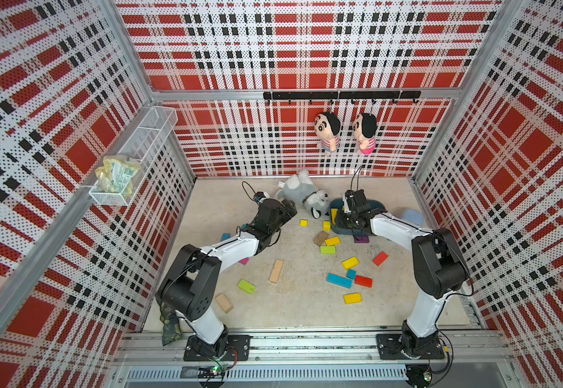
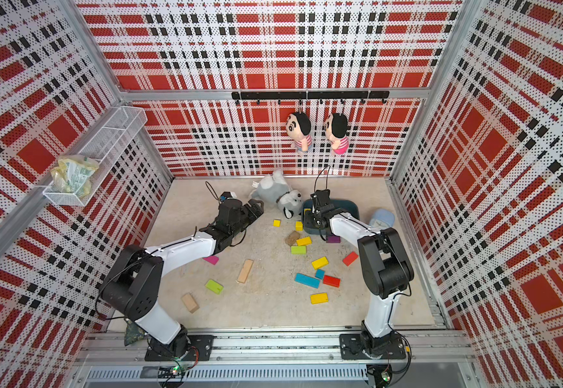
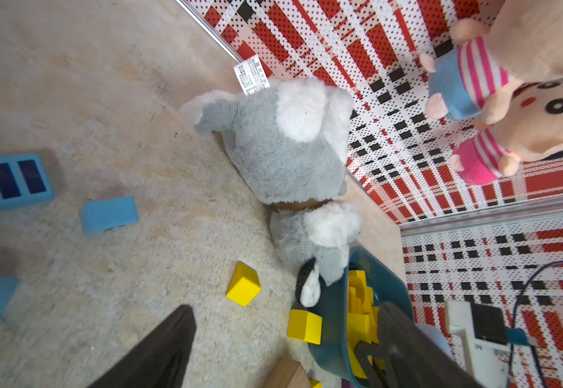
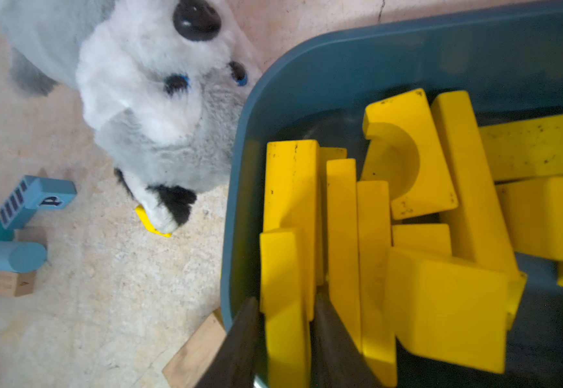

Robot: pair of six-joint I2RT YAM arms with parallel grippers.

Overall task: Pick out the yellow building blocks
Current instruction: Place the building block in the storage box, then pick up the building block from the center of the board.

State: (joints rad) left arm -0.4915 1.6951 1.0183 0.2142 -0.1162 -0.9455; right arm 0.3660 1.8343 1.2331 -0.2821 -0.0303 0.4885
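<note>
Several yellow building blocks lie piled in a dark teal bin (image 4: pixel 273 77), which shows in both top views (image 1: pixel 338 204). My right gripper (image 4: pixel 285 302) hangs inside the bin, open, with a blurred yellow bar (image 4: pixel 283 268) loose between its fingers and a dark gap on one side. More yellow blocks lie on the floor (image 1: pixel 303 222) (image 1: pixel 332 241) (image 1: pixel 352 298). My left gripper (image 3: pixel 285 307) is open and empty above the floor, close to a yellow cube (image 3: pixel 304 326) and a yellow wedge (image 3: pixel 243 284).
A grey plush husky (image 1: pixel 302 195) lies against the bin's left side. Lime-green bricks (image 1: pixel 327 249), bare wood planks (image 1: pixel 276 270), blue (image 1: pixel 339 280), red (image 1: pixel 363 281) and purple (image 1: pixel 361 239) blocks are scattered about. Two dolls (image 1: pixel 327 131) hang on the back wall.
</note>
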